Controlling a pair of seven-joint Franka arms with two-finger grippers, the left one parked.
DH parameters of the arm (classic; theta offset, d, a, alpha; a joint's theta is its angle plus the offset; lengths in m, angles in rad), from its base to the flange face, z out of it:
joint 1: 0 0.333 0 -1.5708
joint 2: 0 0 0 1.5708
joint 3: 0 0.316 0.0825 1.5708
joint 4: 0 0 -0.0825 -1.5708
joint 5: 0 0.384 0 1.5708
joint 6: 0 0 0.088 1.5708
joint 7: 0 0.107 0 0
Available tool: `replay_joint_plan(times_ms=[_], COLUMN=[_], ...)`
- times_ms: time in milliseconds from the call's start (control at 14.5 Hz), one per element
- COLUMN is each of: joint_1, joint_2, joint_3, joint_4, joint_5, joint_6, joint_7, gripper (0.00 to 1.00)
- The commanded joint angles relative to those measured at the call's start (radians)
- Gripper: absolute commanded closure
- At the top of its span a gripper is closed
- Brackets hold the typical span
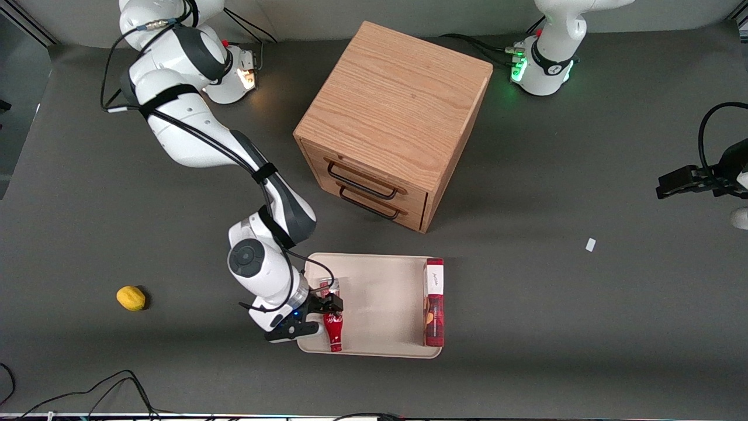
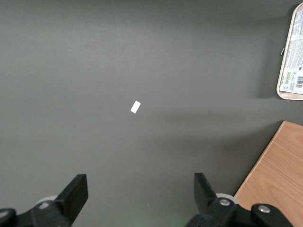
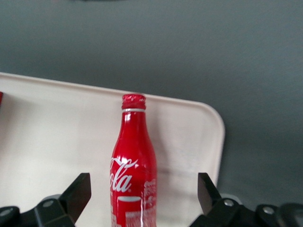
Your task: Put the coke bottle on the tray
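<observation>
The coke bottle (image 1: 333, 333) is red with white script and lies flat on the cream tray (image 1: 380, 304), near the tray's edge toward the working arm's end, with its cap toward the front camera. My gripper (image 1: 328, 305) hovers just above the bottle's body, open. In the right wrist view the bottle (image 3: 134, 156) lies on the tray (image 3: 57, 132) between the two black fingers (image 3: 79, 193), with a gap on each side. The gripper (image 3: 144, 195) holds nothing.
A long red box with a white label (image 1: 433, 304) lies on the tray's edge toward the parked arm's end. A wooden two-drawer cabinet (image 1: 391, 117) stands farther from the front camera. A yellow lemon (image 1: 131, 297) and a white scrap (image 1: 591, 244) lie on the table.
</observation>
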Motion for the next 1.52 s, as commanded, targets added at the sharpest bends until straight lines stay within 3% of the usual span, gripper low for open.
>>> replay_joint_plan(times_ms=[0, 276, 483, 690, 966, 1172, 1448], joint_1=[-0.061, -0.161, -0.170, -0.179, -0.176, -0.173, -0.170], joint_2=[-0.174, -0.462, -0.677, -0.866, -1.107, -1.196, -1.212], joint_3=[-0.001, -0.003, -0.088, -0.168, -0.259, -0.297, -0.331], joint_4=[-0.120, -0.396, -0.546, -0.706, -0.893, -0.891, -0.840], joint_5=[-0.021, -0.003, 0.175, 0.225, 0.236, 0.235, 0.226], joint_6=[-0.118, -0.157, -0.264, -0.304, -0.364, -0.527, -0.604], joint_7=[0.024, 0.021, 0.001, -0.119, -0.212, -0.235, -0.311], gripper=[0.00, 0.00, 0.00, 0.00, 0.00, 0.00, 0.00])
